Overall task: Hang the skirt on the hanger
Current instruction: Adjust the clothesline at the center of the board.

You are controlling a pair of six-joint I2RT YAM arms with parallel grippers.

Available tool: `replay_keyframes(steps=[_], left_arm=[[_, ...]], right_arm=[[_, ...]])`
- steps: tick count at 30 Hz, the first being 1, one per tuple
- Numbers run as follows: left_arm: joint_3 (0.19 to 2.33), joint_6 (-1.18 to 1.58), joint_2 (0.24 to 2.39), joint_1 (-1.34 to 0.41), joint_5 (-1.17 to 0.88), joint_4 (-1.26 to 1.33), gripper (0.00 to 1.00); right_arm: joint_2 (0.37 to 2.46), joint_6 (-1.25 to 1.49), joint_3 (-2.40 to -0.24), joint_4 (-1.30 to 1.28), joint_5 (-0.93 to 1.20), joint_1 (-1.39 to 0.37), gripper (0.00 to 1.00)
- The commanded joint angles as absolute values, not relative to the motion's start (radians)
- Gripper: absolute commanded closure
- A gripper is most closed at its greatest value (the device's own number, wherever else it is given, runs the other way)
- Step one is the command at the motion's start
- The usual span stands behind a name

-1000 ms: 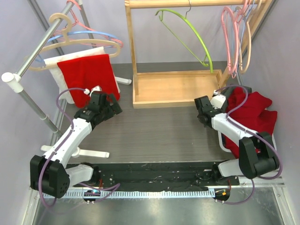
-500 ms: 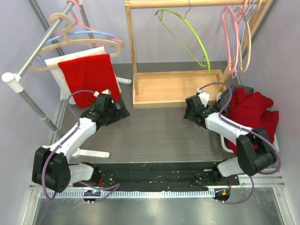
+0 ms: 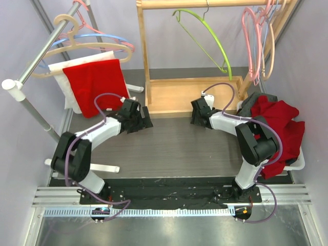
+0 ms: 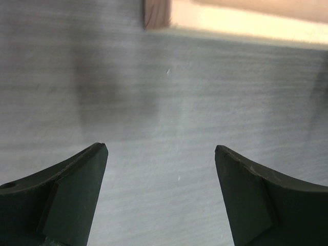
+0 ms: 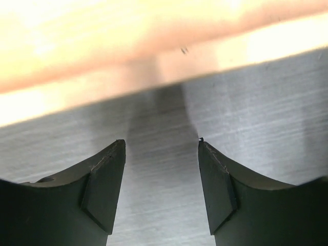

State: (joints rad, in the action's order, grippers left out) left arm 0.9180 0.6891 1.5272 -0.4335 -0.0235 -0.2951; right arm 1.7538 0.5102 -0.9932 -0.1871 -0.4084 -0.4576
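The soft, floppy red cloth skirt (image 3: pixel 277 125) lies heaped on the right, so pinch its waist edge, I think; the left gripper (image 4: pixel 161 154) and right gripper (image 5: pixel 161 146) are both spread wide, holding nothing.

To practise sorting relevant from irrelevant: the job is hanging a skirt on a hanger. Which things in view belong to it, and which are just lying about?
Belong: red clothes pile, right; green hanger; left gripper and right gripper, both open, empty.
Lying about: red cloth draped at left; white cloth behind it; pink hangers; wooden rack.
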Motion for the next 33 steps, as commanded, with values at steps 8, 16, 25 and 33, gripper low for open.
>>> replay_keyframes(steps=[8,16,25,33], left_arm=[[1.14,0.647,1.77,-0.457,0.11,-0.221,0.15],[1.331,0.641,1.946,-0.457,0.169,-0.242,0.16],[1.508,0.603,2.068,-0.459,0.201,-0.321,0.18],[1.312,0.615,1.904,-0.474,0.189,-0.319,0.1]], right_arm=[[1.772,0.497,-1.052,-0.104,-0.391,-0.379,0.36],[1.842,0.479,-1.127,-0.089,-0.364,-0.315,0.36],[1.884,0.456,-1.226,-0.113,-0.328,-0.282,0.36],[1.663,0.499,-1.123,-0.238,-0.247,-0.291,0.33]])
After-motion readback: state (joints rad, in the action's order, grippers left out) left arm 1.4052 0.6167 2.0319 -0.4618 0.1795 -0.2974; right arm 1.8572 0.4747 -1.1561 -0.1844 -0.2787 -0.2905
